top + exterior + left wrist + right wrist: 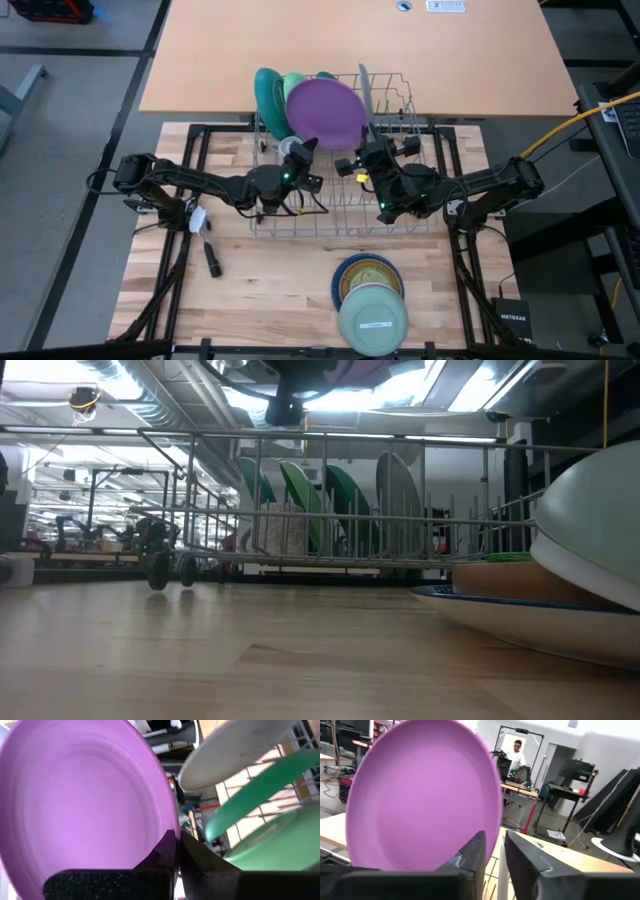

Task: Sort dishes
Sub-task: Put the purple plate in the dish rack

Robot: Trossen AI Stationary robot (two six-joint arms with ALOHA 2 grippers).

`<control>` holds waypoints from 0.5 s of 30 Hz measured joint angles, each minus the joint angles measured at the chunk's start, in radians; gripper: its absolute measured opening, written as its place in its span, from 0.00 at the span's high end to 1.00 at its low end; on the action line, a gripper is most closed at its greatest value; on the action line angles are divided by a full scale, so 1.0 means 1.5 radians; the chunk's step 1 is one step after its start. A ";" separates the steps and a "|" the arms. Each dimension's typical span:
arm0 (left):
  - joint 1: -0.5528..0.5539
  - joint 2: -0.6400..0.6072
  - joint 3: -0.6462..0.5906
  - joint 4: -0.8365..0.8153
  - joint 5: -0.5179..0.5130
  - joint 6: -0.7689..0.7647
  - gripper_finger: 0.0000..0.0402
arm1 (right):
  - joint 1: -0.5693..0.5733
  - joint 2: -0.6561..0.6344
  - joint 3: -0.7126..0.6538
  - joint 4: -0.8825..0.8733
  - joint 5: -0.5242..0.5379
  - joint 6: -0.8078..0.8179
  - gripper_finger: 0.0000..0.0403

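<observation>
Left gripper (176,851) pinches the purple plate (325,112); right gripper (494,851) shows slightly parted at the plate's rim, unseen from the table-level camera

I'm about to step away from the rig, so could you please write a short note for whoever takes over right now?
Left gripper: shut on the purple plate, held above the wire rack.
Right gripper: slightly open at the plate's rim, not gripping.
Done: green and teal plates and a grey one stand in the rack.
Left: slot the purple plate, then the stack at the table's front.
</observation>
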 joint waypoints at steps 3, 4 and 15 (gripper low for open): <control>0.000 0.000 0.000 0.000 -0.021 -0.033 1.00 | 0.000 0.000 0.000 0.005 -0.003 -0.001 0.73; 0.000 0.000 0.000 0.001 -0.029 -0.046 1.00 | 0.000 0.000 0.000 0.005 -0.003 -0.002 0.71; -0.031 -0.003 0.000 0.005 -0.037 -0.329 1.00 | 0.000 -0.067 0.000 0.012 -0.038 -0.141 0.64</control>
